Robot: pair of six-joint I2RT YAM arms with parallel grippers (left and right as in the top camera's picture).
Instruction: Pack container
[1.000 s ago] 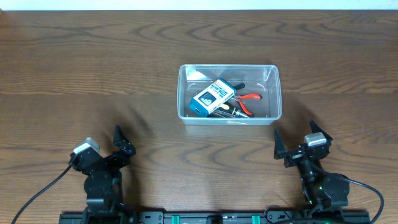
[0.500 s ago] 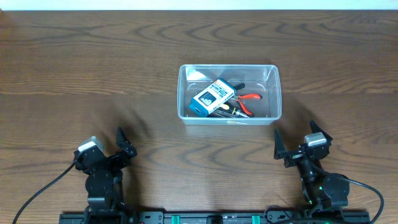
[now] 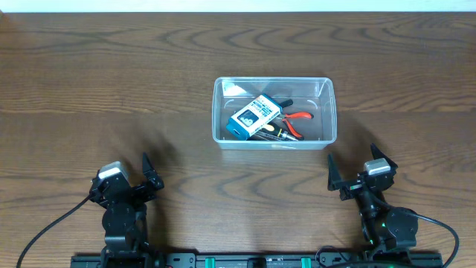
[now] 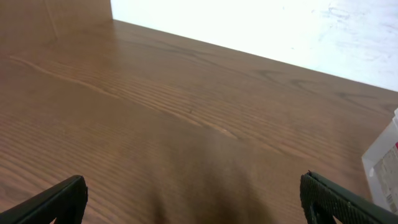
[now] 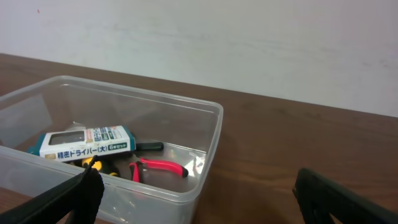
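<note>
Both arms sit at the near edge of the desk [image 3: 111, 74]. The left pincer [image 4: 196, 202] and the right pincer [image 3: 354, 165] are both spread wide, with nothing between their jaws.

The container [image 3: 272, 80] stands in the middle of the desk, well ahead of both arms, with its long axis running side to side across my view. It is a little right of centre, so the right pincer is nearer and finds it ahead and to its left. The left wrist camera catches only a sliver of it at the right edge.

Inside I can see a blue-and-white box [image 3: 254, 117] lying at a slant over a dark-handled tool [image 3: 277, 132], with red pliers [image 3: 297, 119] beside it. I see nothing loose on the desk, so I judge the packing about done. If the container needs any further reach, I would use the right arm.
</note>
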